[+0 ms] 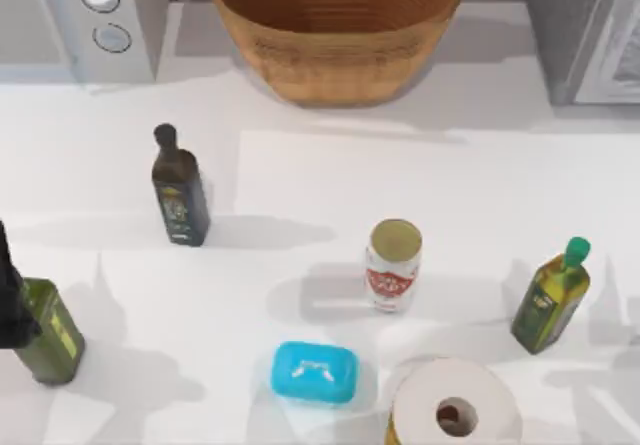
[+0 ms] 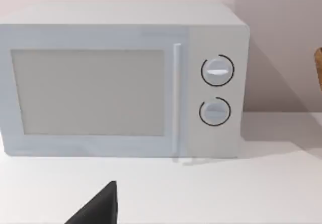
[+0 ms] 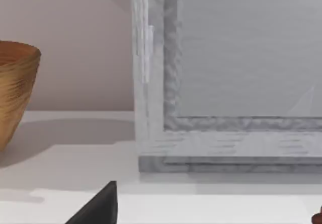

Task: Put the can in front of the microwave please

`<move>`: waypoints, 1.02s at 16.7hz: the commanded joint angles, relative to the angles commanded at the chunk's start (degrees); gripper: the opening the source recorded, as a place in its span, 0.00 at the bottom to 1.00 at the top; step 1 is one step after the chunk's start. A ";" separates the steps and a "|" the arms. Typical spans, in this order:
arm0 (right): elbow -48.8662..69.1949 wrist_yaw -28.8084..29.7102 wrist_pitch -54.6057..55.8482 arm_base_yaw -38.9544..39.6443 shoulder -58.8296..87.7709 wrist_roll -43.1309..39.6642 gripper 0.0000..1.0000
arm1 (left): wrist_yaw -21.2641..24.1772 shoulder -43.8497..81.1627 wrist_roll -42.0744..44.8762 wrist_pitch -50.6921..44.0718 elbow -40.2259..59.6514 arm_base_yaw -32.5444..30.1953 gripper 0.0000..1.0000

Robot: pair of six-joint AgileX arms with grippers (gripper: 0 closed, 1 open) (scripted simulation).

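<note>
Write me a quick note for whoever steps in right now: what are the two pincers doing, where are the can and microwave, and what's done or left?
Left pincer: a dark fingertip shows in its wrist view, facing the microwave; open or shut unclear.
Right pincer: a dark fingertip too, facing the darker grey appliance; state unclear.
Can: upright mid-table, right of centre, between the blue soap box and green-capped bottle, untouched.
Microwave: far left corner.
Done: nothing visible.
Left: grasp the can and set it before the microwave.

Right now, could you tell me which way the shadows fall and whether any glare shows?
Top view: shadows from the can and bottles spread in several directions, soft-edged, no glare. Left wrist view: the microwave is evenly lit, with a thin shadow beneath it.
</note>
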 joint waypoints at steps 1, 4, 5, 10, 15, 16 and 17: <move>0.00 0.00 0.00 0.00 0.00 0.00 1.00 | 0.00 0.00 0.00 0.00 0.00 0.00 1.00; 0.00 0.00 0.00 0.00 0.00 0.00 1.00 | 0.13 1.71 0.00 -1.36 1.72 -0.95 1.00; 0.00 0.00 0.00 0.00 0.00 0.00 1.00 | 0.22 3.45 0.00 -2.73 3.48 -1.86 1.00; 0.00 0.00 0.00 0.00 0.00 0.00 1.00 | 0.45 21.08 -0.07 -14.96 21.20 -9.44 1.00; 0.00 0.00 0.00 0.00 0.00 0.00 1.00 | 0.44 52.17 -0.31 -33.38 50.15 -19.95 1.00; 0.00 0.00 0.00 0.00 0.00 0.00 1.00 | 0.46 59.24 -0.39 -37.42 56.33 -22.18 1.00; 0.00 0.00 0.00 0.00 0.00 0.00 1.00 | 0.49 66.37 -0.47 -41.47 62.48 -24.40 1.00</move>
